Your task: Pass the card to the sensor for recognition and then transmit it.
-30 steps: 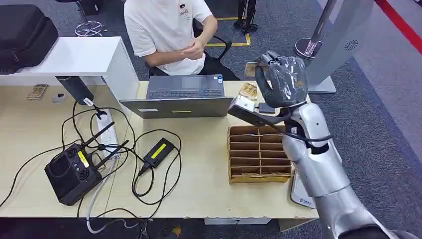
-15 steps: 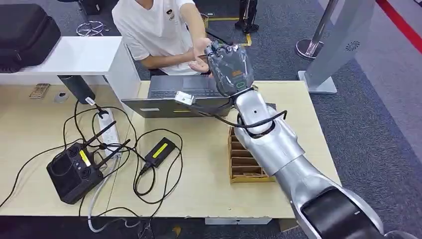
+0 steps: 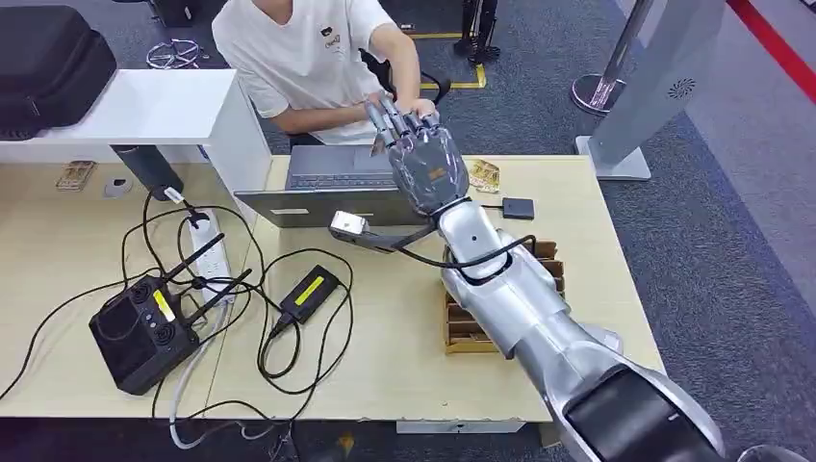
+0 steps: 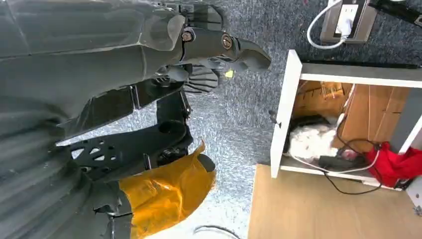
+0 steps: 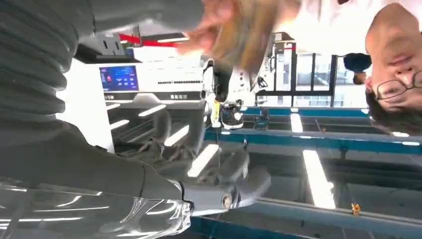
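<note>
No writing on the worktop (image 3: 404, 356) reads clearly to me: the black power brick (image 3: 307, 292) has a yellow-green label and the black radio controller (image 3: 135, 333) a small yellow sticker, but their text is too small. The person's white T-shirt (image 3: 308, 58) carries a small dark chest logo I cannot make out.

My right arm reaches forward over the open laptop (image 3: 339, 188), and my right hand (image 3: 423, 159) is raised with its back towards me, fingers extended forward and close together. The person's hand (image 3: 420, 106) meets my fingertips. In the right wrist view a blurred tan shape, the card (image 5: 249, 27), sits beyond my fingers with the person's hand (image 5: 209, 30) around it; whether I grip it I cannot tell.

A small black sensor (image 3: 517, 208) lies on the worktop just right of my wrist, with a cable. A wooden slotted organiser (image 3: 471, 327) sits under my forearm.

My left hand (image 4: 209, 59) hangs over grey carpet, fingers open, holding nothing.
</note>
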Tool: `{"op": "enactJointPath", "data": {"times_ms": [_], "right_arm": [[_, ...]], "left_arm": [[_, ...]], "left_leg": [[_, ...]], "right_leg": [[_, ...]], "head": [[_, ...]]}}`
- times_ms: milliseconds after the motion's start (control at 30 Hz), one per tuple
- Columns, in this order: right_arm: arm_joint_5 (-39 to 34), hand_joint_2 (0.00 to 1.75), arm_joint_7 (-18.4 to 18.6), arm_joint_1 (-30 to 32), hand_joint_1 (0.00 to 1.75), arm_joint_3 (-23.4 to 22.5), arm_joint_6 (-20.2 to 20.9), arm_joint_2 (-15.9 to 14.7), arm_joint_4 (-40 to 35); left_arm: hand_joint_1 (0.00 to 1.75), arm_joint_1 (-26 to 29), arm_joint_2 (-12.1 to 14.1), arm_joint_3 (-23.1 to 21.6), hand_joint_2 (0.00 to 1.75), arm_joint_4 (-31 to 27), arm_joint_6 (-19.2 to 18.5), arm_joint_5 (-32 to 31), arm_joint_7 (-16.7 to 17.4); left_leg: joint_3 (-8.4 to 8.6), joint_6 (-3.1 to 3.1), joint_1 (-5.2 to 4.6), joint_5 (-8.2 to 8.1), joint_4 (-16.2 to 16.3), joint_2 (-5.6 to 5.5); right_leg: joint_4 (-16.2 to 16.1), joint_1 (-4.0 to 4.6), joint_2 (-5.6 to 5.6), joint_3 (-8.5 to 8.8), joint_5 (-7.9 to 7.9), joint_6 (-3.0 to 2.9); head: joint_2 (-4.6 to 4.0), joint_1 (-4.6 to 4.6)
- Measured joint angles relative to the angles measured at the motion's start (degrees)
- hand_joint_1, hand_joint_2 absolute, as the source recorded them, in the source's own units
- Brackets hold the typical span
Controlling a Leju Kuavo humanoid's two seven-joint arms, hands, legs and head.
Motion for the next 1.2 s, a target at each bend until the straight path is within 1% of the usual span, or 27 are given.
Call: {"op": "enactJointPath", "data": {"times_ms": [133,267,500,600,633,700,733,767,900,967,1033,1100,1200], "right_arm": [[-1.25,1.75,-0.63,0.62,0.0,0.02,-0.79,0.0,0.18],[-1.58,1.75,-1.03,1.01,0.0,0.0,-0.68,-0.02,0.15],[-2.32,1.75,-1.25,1.17,0.0,0.0,-0.85,-0.02,0.09],[-4.05,1.75,-2.34,1.63,0.0,-0.26,-1.25,-0.15,-0.43],[-7.74,1.75,-4.26,2.96,0.0,-1.16,-1.68,-0.59,-2.14],[-11.74,1.75,-6.52,5.71,0.0,-2.52,-1.68,-2.01,-6.43],[-14.47,1.75,-7.52,8.46,0.0,-3.61,-1.79,-3.7,-11.07],[-15.32,1.75,-7.83,10.54,0.0,-4.5,-2.01,-5.15,-14.72],[-17.66,1.75,-9.36,13.72,0.0,-5.6,-2.36,-6.89,-20.51],[-18.6,1.75,-10.34,16.45,0.0,-6.23,-2.58,-8.28,-25.07],[-19.1,1.75,-11.19,19.7,0.0,-6.71,-2.67,-9.71,-29.06],[-19.39,1.75,-12.65,23.7,0.0,-7.3,-2.84,-11.4,-33.45],[-19.98,1.75,-16.44,30.12,0.0,-9.43,-2.91,-12.87,-38.82]], "left_arm": [[0.0,-0.02,-0.13,-0.02,1.75,0.0,0.33,0.88,-0.18],[0.0,-0.12,-0.02,-0.04,1.75,0.0,-0.07,1.19,0.33],[0.0,-0.12,-0.04,-0.04,1.75,0.0,0.0,1.6,0.26],[0.0,-0.12,-0.02,-0.06,1.75,0.0,-0.02,1.8,-0.07],[0.0,-0.12,0.02,-0.11,1.75,0.02,-0.35,2.02,-0.29],[0.0,-0.12,0.09,-0.13,1.75,0.24,-0.83,3.35,-0.86],[0.0,-0.12,0.24,-0.13,1.75,0.37,-1.22,4.29,-1.55],[0.0,-0.12,0.28,-0.13,1.75,0.44,-1.38,4.88,-1.9],[0.0,-0.12,0.37,-0.13,1.75,0.44,-1.36,5.78,-2.3],[0.0,-0.11,0.46,-0.13,1.75,0.46,-1.36,6.34,-2.95],[0.0,-0.03,0.55,-0.13,1.75,0.48,-1.51,6.78,-3.48],[0.0,0.08,0.68,-0.13,1.75,0.52,-1.84,7.22,-4.02],[0.0,0.4,0.96,-0.13,1.75,0.59,-2.19,7.55,-5.16]], "left_leg": [[0.0,-0.01,0.02,0.0,0.0,0.27],[0.0,-0.01,0.02,0.0,0.0,0.27],[0.0,-0.02,0.03,0.01,0.0,0.28],[0.0,-0.03,0.05,0.02,0.0,0.33],[-0.02,-0.03,0.05,0.02,0.0,0.39],[-0.04,-0.03,0.05,0.01,0.0,0.48],[-0.08,-0.05,0.03,0.0,0.01,0.55],[-0.14,-0.06,0.04,-0.01,0.01,0.67],[-0.17,-0.06,0.09,-0.01,0.01,0.71],[-0.25,-0.07,0.17,-0.02,0.01,0.71],[-0.28,-0.21,0.25,-0.09,0.01,0.73],[-0.3,-0.26,0.26,-0.13,0.01,0.77],[-0.39,-0.34,0.29,-0.2,0.01,0.96]], "right_leg": [[0.01,0.03,0.25,-0.11,0.07,-0.04],[0.03,0.03,0.25,-0.15,0.07,-0.05],[0.03,0.03,0.26,-0.15,0.07,-0.05],[0.03,0.05,0.29,-0.16,0.08,-0.06],[0.03,0.05,0.33,-0.18,0.12,-0.11],[0.02,0.06,0.43,-0.23,0.14,-0.12],[0.02,0.11,0.53,-0.27,0.17,-0.16],[0.02,0.18,0.64,-0.37,0.21,-0.21],[0.03,0.23,0.73,-0.5,0.21,-0.23],[0.03,0.33,0.72,-0.55,0.22,-0.25],[0.03,0.39,0.75,-0.59,0.22,-0.27],[0.03,0.4,0.81,-0.62,0.21,-0.28],[0.03,0.41,1.01,-0.76,0.21,-0.31]], "head": [[0.0,-0.02],[0.0,-0.02],[0.0,0.0],[0.0,0.0],[0.0,0.0],[0.0,0.0],[0.0,0.02],[0.0,0.0],[0.0,0.0],[0.0,0.0],[0.0,0.0],[0.0,0.02],[0.0,0.02]]}}
